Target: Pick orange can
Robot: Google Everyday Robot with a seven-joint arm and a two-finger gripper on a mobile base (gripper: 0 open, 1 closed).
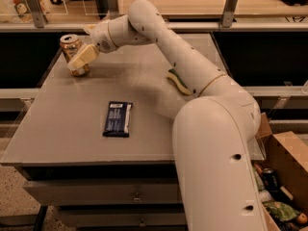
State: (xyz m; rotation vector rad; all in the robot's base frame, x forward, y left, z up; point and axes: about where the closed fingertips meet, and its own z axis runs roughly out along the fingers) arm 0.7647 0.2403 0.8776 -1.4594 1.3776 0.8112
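Observation:
The orange can (70, 44) stands upright near the far left corner of the grey table (72, 138), its silver top with pull tab showing. My gripper (79, 48) has reached across the table to the can. It is open, with one pale finger (83, 57) lying across the can's front right side and the other behind it. The can rests on the table. I cannot tell whether the front finger touches it.
A dark snack packet (117, 119) lies flat in the table's middle. A green and yellow sponge (177, 82) lies to the right, partly behind my arm. A cardboard box (284, 172) with cans and clutter stands on the floor at the right. A glass rail runs along the back.

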